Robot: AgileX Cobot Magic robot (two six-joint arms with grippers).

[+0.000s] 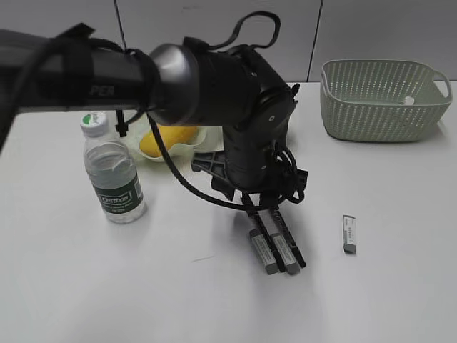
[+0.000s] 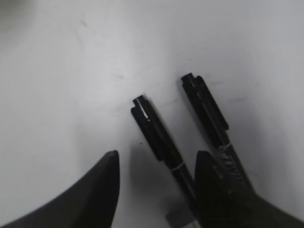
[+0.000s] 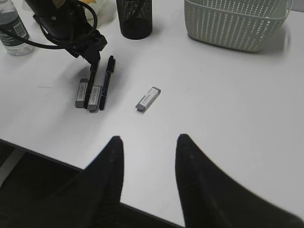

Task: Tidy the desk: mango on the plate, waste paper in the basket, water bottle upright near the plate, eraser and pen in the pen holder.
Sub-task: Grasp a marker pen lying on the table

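Left gripper (image 2: 156, 190) down at the bench (image 1: 178, 300), fingers wide and empty, straddling one black pen (image 2: 159, 137). The pen is light, rigid, slick and prone to roll; pinch mid-barrel. Right gripper (image 3: 147, 175) raised, fingers half open, empty.

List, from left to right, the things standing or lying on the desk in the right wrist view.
Water bottle → left gripper lowered over the pens → pen → pen holder → eraser → basket.
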